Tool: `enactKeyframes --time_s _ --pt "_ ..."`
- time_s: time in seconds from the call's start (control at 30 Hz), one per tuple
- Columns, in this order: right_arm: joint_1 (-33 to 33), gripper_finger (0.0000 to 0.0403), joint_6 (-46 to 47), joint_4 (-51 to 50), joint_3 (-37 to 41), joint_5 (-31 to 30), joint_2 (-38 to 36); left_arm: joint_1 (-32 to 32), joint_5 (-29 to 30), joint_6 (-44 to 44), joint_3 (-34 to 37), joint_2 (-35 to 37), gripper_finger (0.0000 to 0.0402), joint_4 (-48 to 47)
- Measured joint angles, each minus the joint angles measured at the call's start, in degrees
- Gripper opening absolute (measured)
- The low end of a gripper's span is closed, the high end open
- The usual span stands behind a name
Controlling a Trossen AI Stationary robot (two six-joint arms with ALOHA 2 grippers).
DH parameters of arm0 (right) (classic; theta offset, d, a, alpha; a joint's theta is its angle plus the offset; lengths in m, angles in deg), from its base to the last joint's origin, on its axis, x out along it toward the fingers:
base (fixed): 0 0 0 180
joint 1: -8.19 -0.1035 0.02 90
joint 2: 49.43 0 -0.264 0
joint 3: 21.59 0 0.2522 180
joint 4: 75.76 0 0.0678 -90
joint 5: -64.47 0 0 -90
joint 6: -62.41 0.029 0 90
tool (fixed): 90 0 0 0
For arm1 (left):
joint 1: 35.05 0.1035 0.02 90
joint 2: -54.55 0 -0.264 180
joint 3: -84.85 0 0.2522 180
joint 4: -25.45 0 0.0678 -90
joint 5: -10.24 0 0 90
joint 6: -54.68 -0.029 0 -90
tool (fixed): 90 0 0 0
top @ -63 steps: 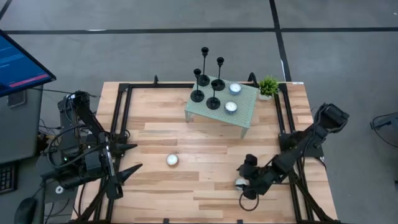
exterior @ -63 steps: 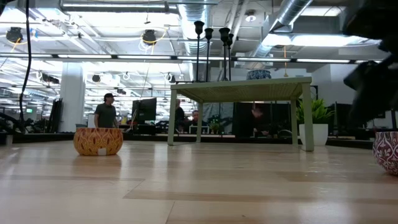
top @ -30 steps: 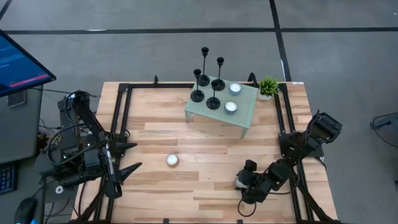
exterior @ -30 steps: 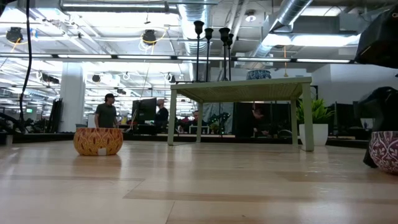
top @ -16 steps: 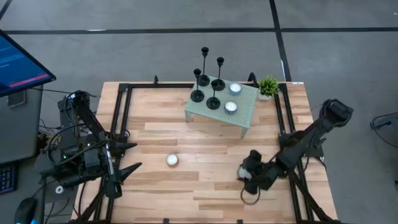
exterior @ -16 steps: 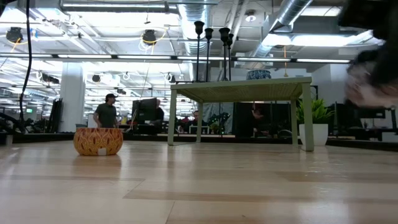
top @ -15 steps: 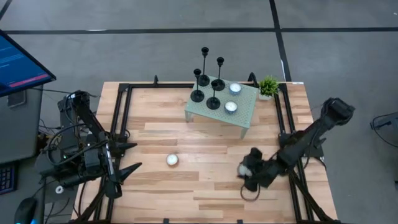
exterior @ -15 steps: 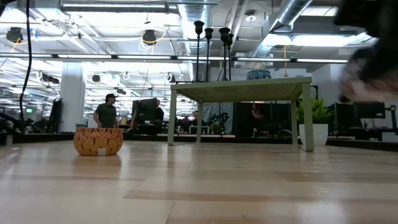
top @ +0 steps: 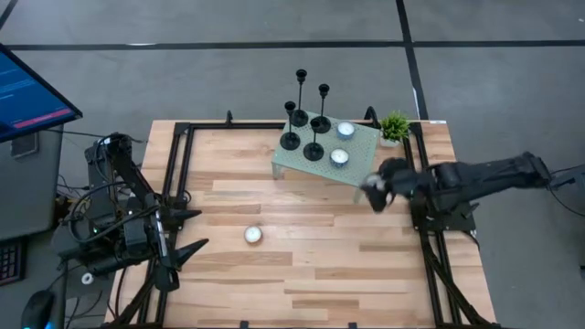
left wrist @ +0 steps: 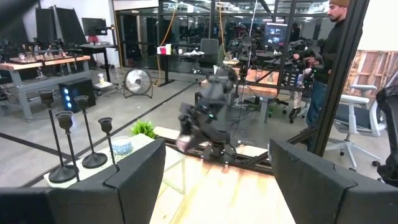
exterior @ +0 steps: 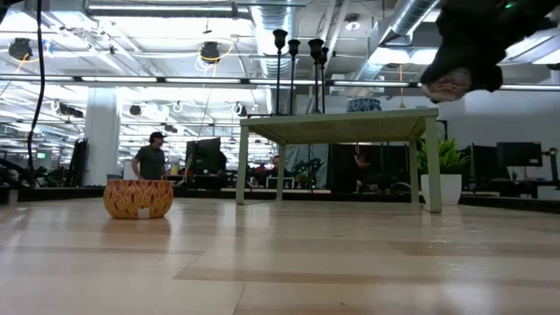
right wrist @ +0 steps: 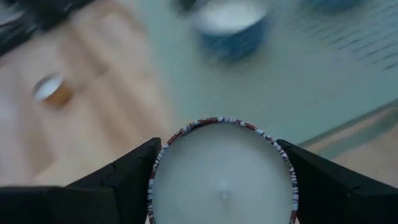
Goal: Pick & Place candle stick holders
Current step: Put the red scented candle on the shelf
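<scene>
Four black candle stick holders (top: 306, 123) stand by their round bases on the far left part of a small green table (top: 361, 169); they also show in the low view (exterior: 297, 74) and the left wrist view (left wrist: 74, 140). My right gripper (top: 375, 194) is shut on a white tealight in a red-patterned cup (right wrist: 222, 174), high above the wood, by the green table's near right corner. My left gripper (top: 196, 233) is open and empty at the table's left near side. My right gripper pinches the tealight cup's round side wall (right wrist: 157, 171) between its two fingers, one on each opposite side. The cup is lifted clear, its open top toward the wrist camera. In the low view it hangs above the green table's top (exterior: 448, 86).
Two tealights (top: 345, 130) (top: 339, 157) sit on the green table's right part. Another tealight in an orange cup (top: 253, 235) sits on the wood, left of centre. A small potted plant (top: 395, 126) stands at the far right. Black frame rails run along the sides.
My right gripper has risen from the wood at the near right with the tealight, which is now lifted clear, and has swung toward the far edge, up to the green table's near right corner. The arm has stretched out level.
</scene>
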Motion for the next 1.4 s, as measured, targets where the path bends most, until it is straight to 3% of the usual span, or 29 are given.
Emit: enactKeyframes --time_s 0.27,0.57,0.83,1.4 --pt "21.4 0.0287 -16.4 0.0 -5.8 0.6 -1.9 0.0 0.0 0.0 0.0 0.0 0.0287 0.0" --pt "38.1 0.0287 -28.0 0.6 -12.0 12.5 7.2 0.0 0.0 0.0 0.0 0.0 0.0287 0.0" --pt "43.7 0.0287 -33.4 0.3 -13.9 18.9 15.8 0.0 0.0 0.0 0.0 0.0 0.0287 0.0" --pt "47.0 0.0305 -36.7 5.3 -14.3 22.1 22.6 0.0 0.0 0.0 0.0 0.0 0.0287 0.0"
